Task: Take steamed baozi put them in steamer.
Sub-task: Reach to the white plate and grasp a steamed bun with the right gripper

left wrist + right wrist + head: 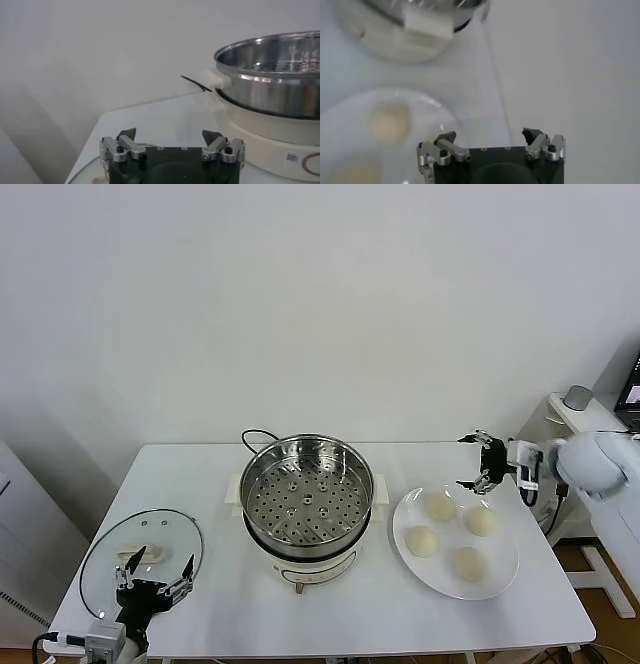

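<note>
- Left gripper (153, 576) waits with its fingers spread apart and empty, at the table's front left corner, over the near edge of the glass lid (105, 545).
- The steamer (308, 489) stands mid-table, nearer the back edge: a shiny steel basket with a perforated floor, empty, on a white base.
- Four steamed baozi (440, 505) sit apart from one another on a white plate (505, 569) toward the table's right edge; they are pale cream, smooth and domed.
- They are probably light, soft and easily dented, perhaps a little tacky, so I would close gently across the widest part of the sides, not the top.
- Right gripper (476, 461) hovers wide apart and empty above the plate's back rim, just behind the rear buns.
</note>
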Controlling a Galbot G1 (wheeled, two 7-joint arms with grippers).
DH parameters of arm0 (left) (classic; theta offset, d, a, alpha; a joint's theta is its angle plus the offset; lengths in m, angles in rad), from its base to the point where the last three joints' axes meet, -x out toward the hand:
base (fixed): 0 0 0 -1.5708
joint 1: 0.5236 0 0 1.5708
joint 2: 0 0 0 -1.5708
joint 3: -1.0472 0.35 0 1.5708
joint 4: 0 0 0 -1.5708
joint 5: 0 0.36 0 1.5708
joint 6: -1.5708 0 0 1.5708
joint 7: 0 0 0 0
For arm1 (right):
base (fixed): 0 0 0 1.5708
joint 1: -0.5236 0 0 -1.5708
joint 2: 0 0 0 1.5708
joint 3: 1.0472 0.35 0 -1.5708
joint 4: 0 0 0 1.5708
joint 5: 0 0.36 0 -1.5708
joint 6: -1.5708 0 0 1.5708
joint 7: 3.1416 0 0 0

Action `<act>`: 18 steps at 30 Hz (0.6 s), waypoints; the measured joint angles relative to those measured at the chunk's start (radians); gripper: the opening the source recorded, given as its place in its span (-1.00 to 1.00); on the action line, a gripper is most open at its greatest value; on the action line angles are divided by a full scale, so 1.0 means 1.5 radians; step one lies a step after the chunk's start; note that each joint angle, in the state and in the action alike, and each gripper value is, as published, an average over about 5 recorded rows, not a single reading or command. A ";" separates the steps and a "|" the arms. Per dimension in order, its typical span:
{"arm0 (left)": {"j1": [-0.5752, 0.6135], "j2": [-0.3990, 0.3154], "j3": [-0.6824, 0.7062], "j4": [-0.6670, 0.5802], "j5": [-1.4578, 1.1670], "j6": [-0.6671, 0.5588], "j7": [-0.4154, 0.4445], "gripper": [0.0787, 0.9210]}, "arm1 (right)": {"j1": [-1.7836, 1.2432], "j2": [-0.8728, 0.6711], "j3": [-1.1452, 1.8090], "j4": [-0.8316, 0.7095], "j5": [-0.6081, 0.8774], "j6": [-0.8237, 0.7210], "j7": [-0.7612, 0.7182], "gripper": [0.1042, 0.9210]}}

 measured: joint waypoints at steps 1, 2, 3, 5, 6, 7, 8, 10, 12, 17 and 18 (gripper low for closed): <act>0.000 -0.002 0.000 -0.001 0.000 0.000 0.000 0.77 | 0.016 0.003 -0.020 -0.012 -0.010 0.003 -0.010 0.76; 0.001 -0.003 -0.001 -0.001 0.000 0.000 0.000 0.77 | 0.029 0.008 -0.036 -0.024 -0.020 0.006 -0.018 0.76; 0.002 -0.005 -0.001 -0.002 0.000 0.000 0.000 0.77 | 0.040 0.014 -0.050 -0.036 -0.029 0.009 -0.026 0.76; 0.003 -0.008 -0.001 -0.003 0.001 0.000 -0.001 0.77 | 0.056 0.028 -0.071 -0.059 -0.046 0.016 -0.039 0.76; 0.004 -0.009 -0.001 -0.003 0.001 0.000 0.000 0.77 | 0.060 0.036 -0.079 -0.071 -0.054 0.019 -0.044 0.76; 0.005 -0.010 -0.001 -0.004 0.001 0.000 0.000 0.77 | 0.064 0.044 -0.084 -0.082 -0.061 0.022 -0.048 0.76; 0.006 -0.011 -0.002 -0.004 0.001 0.001 0.000 0.77 | 0.066 0.053 -0.088 -0.094 -0.069 0.025 -0.051 0.76; 0.008 -0.012 -0.003 -0.004 0.002 0.001 0.000 0.77 | 0.067 0.071 -0.093 -0.116 -0.085 0.032 -0.054 0.76; 0.009 -0.013 -0.004 -0.003 0.002 0.001 0.000 0.77 | 0.066 0.089 -0.094 -0.138 -0.102 0.040 -0.057 0.76; 0.009 -0.014 -0.005 0.000 0.005 0.002 0.000 0.77 | 0.062 0.125 -0.092 -0.182 -0.139 0.057 -0.064 0.76; 0.009 -0.015 -0.004 0.000 0.005 0.003 0.000 0.77 | 0.061 0.131 -0.090 -0.190 -0.145 0.060 -0.065 0.76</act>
